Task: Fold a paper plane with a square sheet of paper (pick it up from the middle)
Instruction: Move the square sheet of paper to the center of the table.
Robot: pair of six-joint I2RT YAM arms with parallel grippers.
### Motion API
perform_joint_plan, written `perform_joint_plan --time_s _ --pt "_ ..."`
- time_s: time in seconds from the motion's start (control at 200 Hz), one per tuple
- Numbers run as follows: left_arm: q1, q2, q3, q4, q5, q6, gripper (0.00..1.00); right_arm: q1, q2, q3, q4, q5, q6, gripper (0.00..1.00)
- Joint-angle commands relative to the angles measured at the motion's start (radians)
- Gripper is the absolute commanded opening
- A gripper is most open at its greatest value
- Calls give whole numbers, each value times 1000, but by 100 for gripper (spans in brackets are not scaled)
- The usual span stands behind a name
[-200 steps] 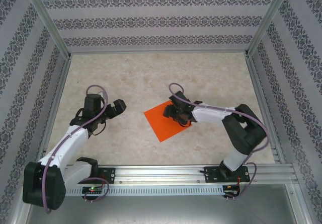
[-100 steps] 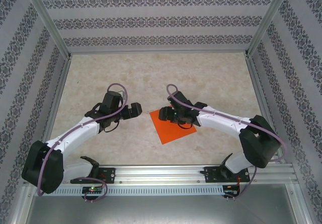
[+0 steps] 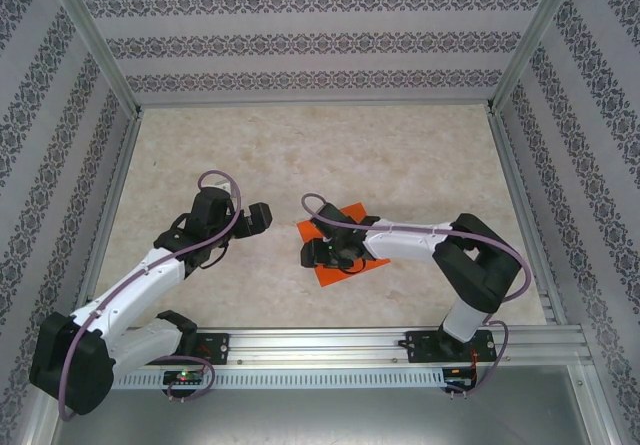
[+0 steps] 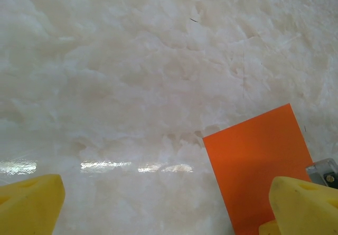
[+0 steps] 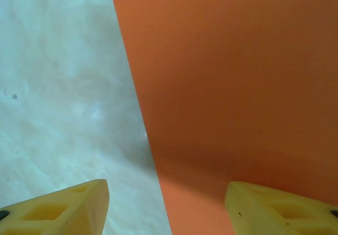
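Since the square sheet of paper (image 3: 338, 274) lies flat on the table (image 3: 300, 145) with no fold in it yet, everything hangs on how it gets lifted. At the sheet's near left edge the right tool (image 5: 166, 193) sits low, released and gripping nothing. One finger is over the sheet and the other is off it, over bare table. That looks to me like the edge, not the middle the task asks for. If it pinches there, I'd expect the thin sheet to droop or swing from one side. It might also simply skid away flat, since nothing holds it down. Fingers pressed hard could crumple it or leave a crease where no fold belongs. Further back, near the sheet's left corner, the left tool (image 4: 166, 203) hovers spread wide and empty. Coming in crooked, it could nudge that corner and turn the sheet.
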Motion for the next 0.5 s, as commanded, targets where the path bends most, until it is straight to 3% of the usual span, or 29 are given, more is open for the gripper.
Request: perform_joint_plan --time_s 0.0,0.16,0.32,0.495 --pt "-9 -18 -7 -18 -28 22 100 12 75 32 48 34 73 63" --pt "-9 -16 -7 -7 -14 26 100 15 138 100 58 62 149 62" --pt "-9 -11 -8 -5 4 33 100 21 98 187 -21 109 99 63" --pt "-8 -22 -20 16 -6 31 100 23 -18 247 -293 359 43 73"
